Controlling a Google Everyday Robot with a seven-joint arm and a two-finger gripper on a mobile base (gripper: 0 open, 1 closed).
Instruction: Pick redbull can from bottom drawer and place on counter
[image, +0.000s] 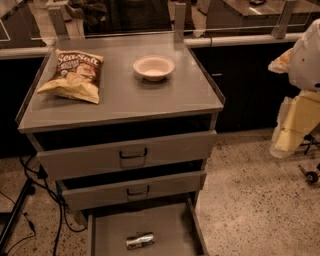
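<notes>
Speckled floor, grey counter mid-room. Chip bag sits at 9 o'clock on it, pale bowl at 12. Bottom drawer is open, redbull can on its side on the drawer floor. Pincer hangs at 3 o'clock, well apart from the can; wide open.

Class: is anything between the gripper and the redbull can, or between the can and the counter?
Nothing visible covers the redbull can in the open bottom drawer. The gripper hangs off to the right. The upper drawers jut out below the counter, which has bare space.
</notes>
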